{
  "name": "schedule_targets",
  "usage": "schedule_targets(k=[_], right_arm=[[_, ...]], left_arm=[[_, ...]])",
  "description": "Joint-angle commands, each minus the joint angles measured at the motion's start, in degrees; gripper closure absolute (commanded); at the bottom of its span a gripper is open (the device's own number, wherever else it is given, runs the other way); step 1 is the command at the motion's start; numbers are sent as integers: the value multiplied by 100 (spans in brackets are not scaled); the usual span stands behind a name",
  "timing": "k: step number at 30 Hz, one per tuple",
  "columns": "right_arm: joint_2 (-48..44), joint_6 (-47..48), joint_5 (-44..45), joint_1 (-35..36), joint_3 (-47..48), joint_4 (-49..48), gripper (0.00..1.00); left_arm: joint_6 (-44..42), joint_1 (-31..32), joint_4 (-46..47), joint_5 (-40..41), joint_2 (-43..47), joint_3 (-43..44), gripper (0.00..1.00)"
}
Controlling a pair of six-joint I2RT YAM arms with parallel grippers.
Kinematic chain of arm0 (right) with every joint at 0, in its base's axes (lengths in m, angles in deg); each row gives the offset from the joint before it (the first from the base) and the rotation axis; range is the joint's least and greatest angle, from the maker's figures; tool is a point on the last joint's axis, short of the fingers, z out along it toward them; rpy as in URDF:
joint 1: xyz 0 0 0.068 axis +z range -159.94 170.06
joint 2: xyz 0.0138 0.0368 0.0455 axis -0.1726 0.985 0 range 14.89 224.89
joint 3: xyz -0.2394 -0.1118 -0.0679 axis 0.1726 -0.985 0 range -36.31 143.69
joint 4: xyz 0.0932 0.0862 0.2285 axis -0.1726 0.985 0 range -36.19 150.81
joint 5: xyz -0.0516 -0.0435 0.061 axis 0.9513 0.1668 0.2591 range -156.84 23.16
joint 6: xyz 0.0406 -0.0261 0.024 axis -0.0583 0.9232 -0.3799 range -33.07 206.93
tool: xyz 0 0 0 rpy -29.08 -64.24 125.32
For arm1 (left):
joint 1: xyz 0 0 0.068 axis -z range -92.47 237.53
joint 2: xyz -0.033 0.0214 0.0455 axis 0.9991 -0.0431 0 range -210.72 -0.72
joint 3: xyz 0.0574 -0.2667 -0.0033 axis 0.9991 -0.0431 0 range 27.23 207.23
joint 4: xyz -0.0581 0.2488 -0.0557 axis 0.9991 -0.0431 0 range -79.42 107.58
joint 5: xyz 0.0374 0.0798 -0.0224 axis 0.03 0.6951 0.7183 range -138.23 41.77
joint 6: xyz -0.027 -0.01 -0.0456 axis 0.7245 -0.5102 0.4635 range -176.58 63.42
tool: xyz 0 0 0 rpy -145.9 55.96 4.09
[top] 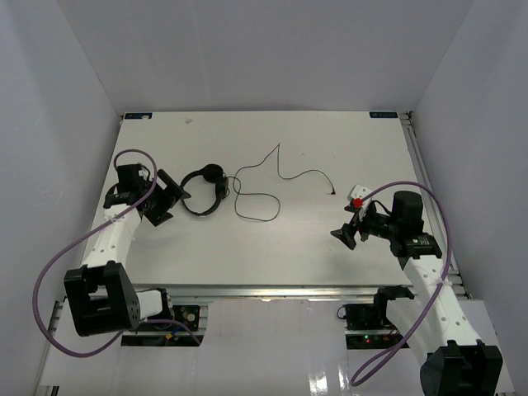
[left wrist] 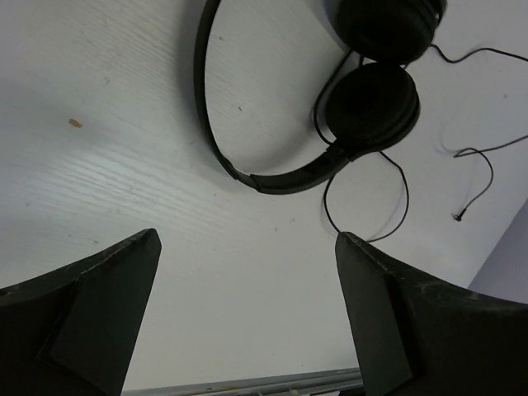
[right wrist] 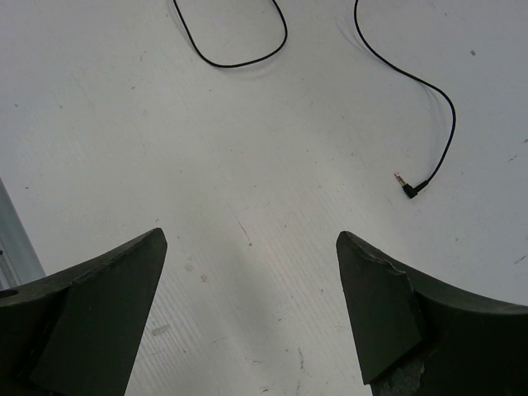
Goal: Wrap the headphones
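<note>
Headphones (left wrist: 371, 107), one earcup cropped from our left wrist view | cord (right wrist: 411, 189) lies loose | left gripper (left wrist: 247, 318) and right gripper (right wrist: 247, 318) spread, empty.

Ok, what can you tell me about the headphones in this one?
The headphones are black, over-ear, with a thin curved headband and two round padded earcups lying close together. They lie flat on the white table, left of centre. Their thin black cord is unwrapped, trailing right in loose loops to an angled plug. Only the table touches them.
</note>
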Motion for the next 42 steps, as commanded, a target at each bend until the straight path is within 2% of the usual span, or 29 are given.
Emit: schedule_targets(k=[1, 3, 6, 12, 20, 24, 28, 33, 42], right_arm=[[-75, -2, -26, -11, 90, -48, 10], [-63, -13, -15, -10, 90, -68, 10], [-56, -20, 36, -1, 81, -75, 10], [-44, -35, 86, -10, 72, -90, 10], [40, -56, 159, -10, 55, -154, 10], [100, -64, 166, -10, 30, -187, 10], [137, -64, 220, -10, 34, -189, 10], [131, -63, 224, -10, 28, -187, 10], [157, -47, 271, -10, 13, -195, 10]], left_arm=[[-273, 33, -380, 657, -607, 649, 3], [-385, 89, -387, 823, -985, 895, 4], [-515, 220, -378, 936, -1429, 1210, 15], [-862, 696, -377, 1528, -2284, 1662, 25], [-841, 960, 61, 1913, -2617, 1370, 41], [-853, 991, 170, 1988, -2733, 1445, 47], [-930, 1071, 169, 2077, -3003, 1632, 57], [-911, 1100, 158, 2133, -3276, 1754, 59], [-1050, 1100, 88, 2367, -3505, 1898, 75]])
